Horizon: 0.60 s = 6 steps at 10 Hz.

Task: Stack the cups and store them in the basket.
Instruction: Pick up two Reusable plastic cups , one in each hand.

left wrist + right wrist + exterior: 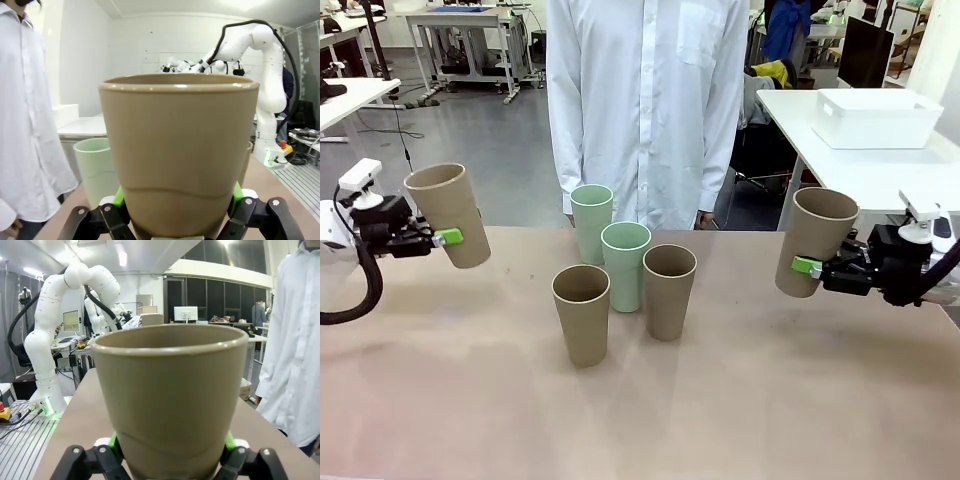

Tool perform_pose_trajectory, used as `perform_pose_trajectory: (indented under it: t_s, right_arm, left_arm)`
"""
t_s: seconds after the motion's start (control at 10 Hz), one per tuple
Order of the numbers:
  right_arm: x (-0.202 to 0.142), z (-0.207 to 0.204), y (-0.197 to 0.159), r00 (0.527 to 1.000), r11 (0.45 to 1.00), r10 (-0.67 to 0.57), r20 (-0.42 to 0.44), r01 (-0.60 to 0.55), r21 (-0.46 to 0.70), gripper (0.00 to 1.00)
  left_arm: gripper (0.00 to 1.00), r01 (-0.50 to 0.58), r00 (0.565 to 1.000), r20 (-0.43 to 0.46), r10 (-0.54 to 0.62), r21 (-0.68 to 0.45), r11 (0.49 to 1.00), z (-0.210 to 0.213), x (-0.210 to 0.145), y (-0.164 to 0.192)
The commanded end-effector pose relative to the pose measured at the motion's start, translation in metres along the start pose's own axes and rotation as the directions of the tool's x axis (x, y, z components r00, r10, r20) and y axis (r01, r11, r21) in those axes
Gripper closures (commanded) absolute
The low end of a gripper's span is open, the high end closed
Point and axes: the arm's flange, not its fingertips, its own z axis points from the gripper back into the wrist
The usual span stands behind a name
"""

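A first tan cup is pinched low on its wall, tilted, by the left tool above the counter's left edge; a second tan cup is clamped likewise by the right tool above the right edge. Both are judged light, stiff and matte, so a low side pinch is considered secure, though the taper could let them creep. A rear mint cup, a front mint cup, a third tan cup and a fourth tan cup are bunched upright mid-counter. The basket is set on another table past the far right corner.
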Motion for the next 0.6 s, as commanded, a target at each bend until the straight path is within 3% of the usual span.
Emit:
perform_pose_trajectory:
  t_s: [0.0,0.5]
  right_arm:
    - [-0.004,0.014,0.051,1.000,1.000,0.028,-0.002,-0.028,-0.002,0.16]
    - [-0.024,0.025,0.075,0.999,0.998,0.034,-0.012,-0.034,0.045,0.16]
  left_arm:
    - [0.16,0.015,0.999,-0.041,-0.015,0.002,1.000,-0.004,-0.004,-0.025]
    - [0.16,0.081,0.993,-0.090,-0.076,0.054,0.995,-0.009,-0.010,-0.084]
